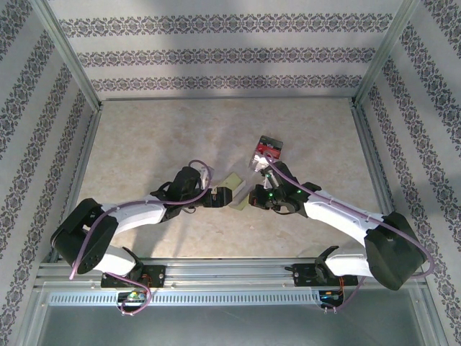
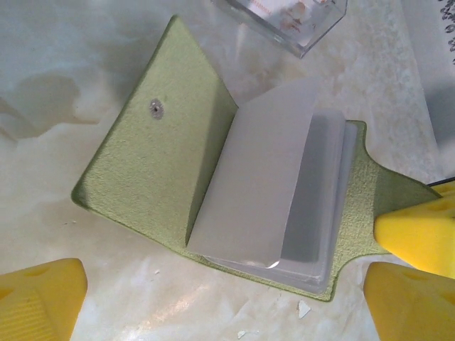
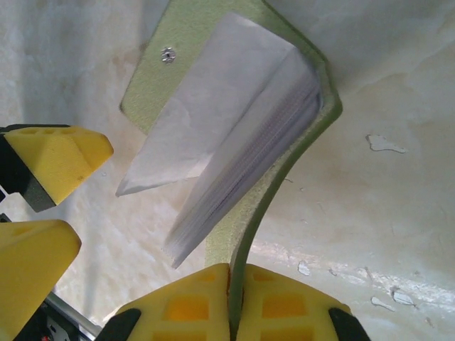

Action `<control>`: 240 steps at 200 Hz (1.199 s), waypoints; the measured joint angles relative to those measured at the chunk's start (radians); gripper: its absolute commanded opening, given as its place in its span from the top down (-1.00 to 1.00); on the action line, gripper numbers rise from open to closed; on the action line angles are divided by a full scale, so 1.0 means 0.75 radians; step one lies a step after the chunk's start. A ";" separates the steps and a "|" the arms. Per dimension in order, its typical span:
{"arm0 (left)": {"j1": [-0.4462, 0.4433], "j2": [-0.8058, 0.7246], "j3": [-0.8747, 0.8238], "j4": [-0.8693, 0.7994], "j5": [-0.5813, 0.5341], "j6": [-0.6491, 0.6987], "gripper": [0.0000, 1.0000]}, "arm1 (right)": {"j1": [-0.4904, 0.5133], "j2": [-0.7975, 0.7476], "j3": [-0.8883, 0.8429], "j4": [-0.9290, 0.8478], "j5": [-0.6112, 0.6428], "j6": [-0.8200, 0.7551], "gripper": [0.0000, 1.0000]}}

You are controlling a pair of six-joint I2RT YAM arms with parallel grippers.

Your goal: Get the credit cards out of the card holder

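The card holder point(image 1: 233, 182) hangs open above the table point(image 1: 144, 137), right in the middle, between the two arms. Its olive-green cover is bent and partly open, with a small metal stud point(image 2: 156, 108) on one flap. The clear pockets point(image 2: 270, 192) stand up from the spine like loose pages.

The right pincer point(image 3: 231, 284) has its yellow fingers pressed together on the green edge of the holder, nipping the cover at one end. In the left wrist view that same yellow grip shows at the holder's narrow end.

The left pincer point(image 2: 224, 273) is spread wide, one finger at each side of the holder's near edge, neither one gripping it.

Just beyond the right pincer, a little further up the table, the credit cards point(image 1: 268, 150) lie together in a small red, dark and silvery heap, apart from the holder. A clear plastic piece point(image 2: 284, 21) lies close to the holder's far side.
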 measured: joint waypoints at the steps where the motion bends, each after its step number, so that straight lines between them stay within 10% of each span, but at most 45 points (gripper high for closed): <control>1: 0.000 -0.001 0.000 0.000 0.000 0.000 -0.99 | 0.001 0.000 0.000 0.000 -0.001 0.001 1.00; 188: 0.000 0.234 0.141 -0.019 -0.085 -0.013 -0.54 | 0.078 -0.017 0.060 0.114 -0.004 -0.052 1.00; 240: 0.014 0.043 0.089 -0.084 -0.193 -0.048 -0.99 | 0.082 -0.017 0.159 0.063 -0.005 -0.157 1.00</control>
